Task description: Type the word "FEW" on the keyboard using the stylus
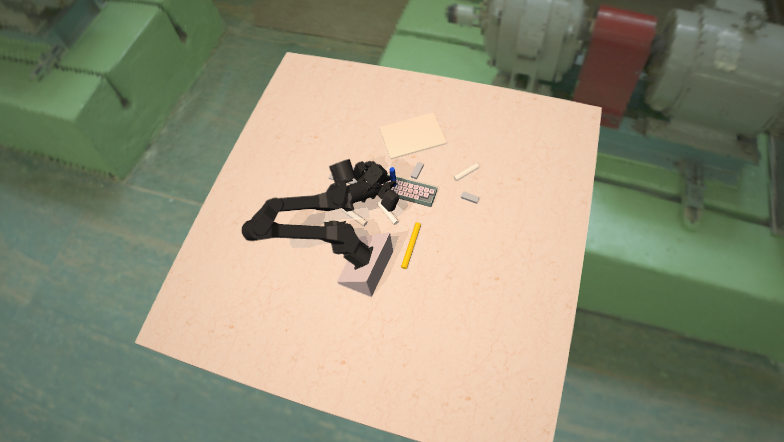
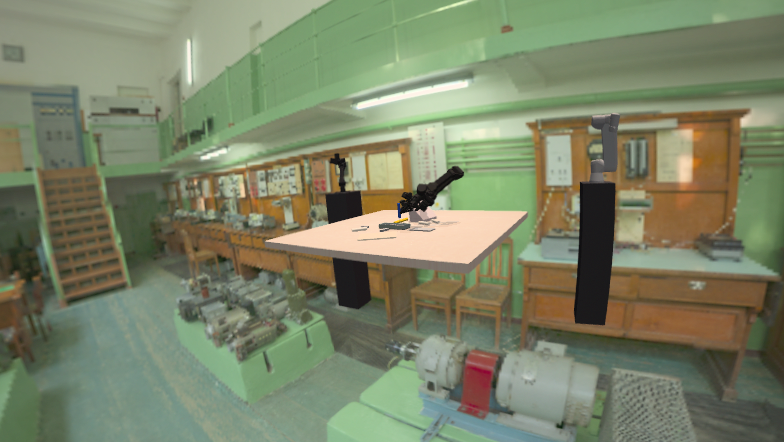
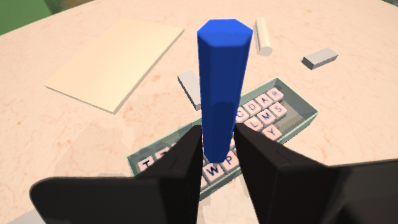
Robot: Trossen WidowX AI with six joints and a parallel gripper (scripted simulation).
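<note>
The blue stylus (image 1: 392, 174) (image 2: 399, 209) (image 3: 222, 75) stands upright between the fingers of my gripper (image 1: 391, 184) (image 3: 217, 131), which is shut on it. The keyboard (image 1: 433, 197) (image 2: 394, 226) (image 3: 300, 109), a grey-green tray with pale pink letter keys, lies below. In the wrist view the stylus's lower end shows just behind the W key (image 3: 213, 169) and left of the P key (image 3: 229, 159). Whether it touches a key cannot be told. The fingers and stylus hide several keys; I cannot make out F or E.
A cream board (image 1: 412, 135) (image 3: 117, 62) lies beyond the keyboard. Small grey blocks (image 1: 417, 170) (image 1: 469, 197) (image 3: 320, 58) and a white rod (image 1: 466, 171) (image 3: 263, 37) lie around it. Two more pale rods lie beneath the arm. A yellow rod (image 1: 410, 245) lies beside the wedge-shaped base (image 1: 381, 267).
</note>
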